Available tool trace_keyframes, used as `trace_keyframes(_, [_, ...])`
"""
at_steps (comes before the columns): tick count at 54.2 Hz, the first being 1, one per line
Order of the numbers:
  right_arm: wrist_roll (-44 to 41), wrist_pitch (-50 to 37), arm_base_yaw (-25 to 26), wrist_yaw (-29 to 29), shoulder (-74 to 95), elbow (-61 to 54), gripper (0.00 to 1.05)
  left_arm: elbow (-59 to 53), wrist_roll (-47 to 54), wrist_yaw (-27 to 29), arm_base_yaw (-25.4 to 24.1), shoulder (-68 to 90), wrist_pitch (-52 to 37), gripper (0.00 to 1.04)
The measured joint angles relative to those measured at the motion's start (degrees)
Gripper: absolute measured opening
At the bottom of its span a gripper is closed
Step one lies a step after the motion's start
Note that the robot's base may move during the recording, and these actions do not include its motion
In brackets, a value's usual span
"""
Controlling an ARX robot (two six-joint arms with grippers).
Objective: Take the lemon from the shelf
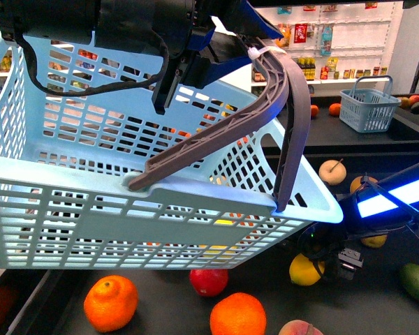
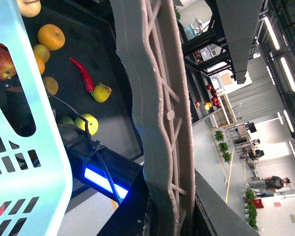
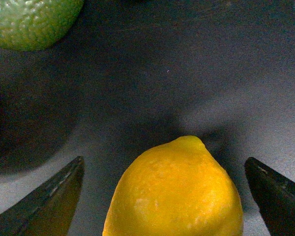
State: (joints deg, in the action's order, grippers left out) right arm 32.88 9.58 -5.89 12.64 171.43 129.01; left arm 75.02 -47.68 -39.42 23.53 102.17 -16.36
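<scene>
The right gripper (image 3: 164, 160) gapes wide, dark fingers (image 3: 49, 196) flanking but not touching the yellow oval lemon (image 3: 174, 191) on the black shelf tray (image 3: 187, 73), at 5 o'clock under the pale blue plastic basket (image 1: 126, 209) hanging by its grey-brown handle (image 1: 293, 125) at the left gripper (image 1: 216, 49), whose grip I cannot tell.

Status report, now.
Right gripper open astride lemon, not touching, on shelf tray. Left arm carries basket, grip unclear. Green fruit clear of fingers.

lemon (image 3: 174, 191): yellow, whole | on shelf (image 3: 187, 73) black tray, seemingly on side
</scene>
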Motion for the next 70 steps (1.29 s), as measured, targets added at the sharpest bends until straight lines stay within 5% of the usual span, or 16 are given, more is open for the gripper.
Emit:
trace_keyframes(14, [-0.74,-1.38,0.17,-0.26,-0.39,-1.42,0.59,0.0,0.0,0.0,0.0,0.0,0.0,0.12])
trace_keyframes(47, [-1.92,-9.09,2.69,-1.68,-12.72,-21.14,0.56,0.0,0.0,0.0,0.0,0.0,0.0,0.12])
trace_keyframes(70, [-9.79,-20.02,12.31,-2.03,-35.98,-41.44,0.55,0.0,0.0,-0.02,0.0,0.0,0.0,0.12])
